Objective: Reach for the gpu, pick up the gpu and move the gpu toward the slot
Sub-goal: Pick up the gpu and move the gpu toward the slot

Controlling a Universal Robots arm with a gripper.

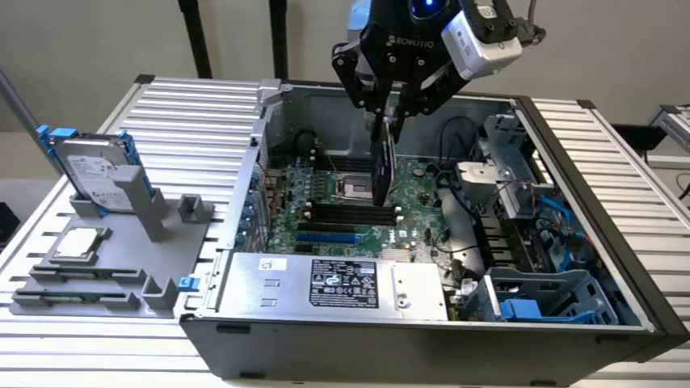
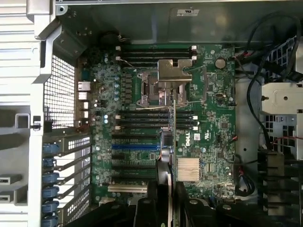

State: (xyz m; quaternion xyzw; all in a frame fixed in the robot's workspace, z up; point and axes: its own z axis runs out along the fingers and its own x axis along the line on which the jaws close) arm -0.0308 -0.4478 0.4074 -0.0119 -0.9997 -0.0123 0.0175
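My gripper (image 1: 390, 111) hangs over the open computer case (image 1: 431, 335), shut on the top edge of the gpu (image 1: 380, 166). The card hangs upright and looks dark and thin edge-on, above the green motherboard (image 1: 415, 202). In the wrist view the gpu (image 2: 173, 127) runs as a narrow line from between my gripper (image 2: 165, 201) out over the processor socket (image 2: 168, 82). The blue slot (image 2: 135, 147) lies on the board beside the card's line, and it is the blue strip (image 1: 326, 238) among the black slots in the exterior view.
A grey holder (image 1: 108, 242) at the exterior view's left carries a silver hard drive with blue rails (image 1: 95, 170) and a square processor chip (image 1: 77, 242). The power supply (image 1: 334, 283), cables (image 1: 474, 234) and a blue drive cage (image 1: 539, 299) crowd the case.
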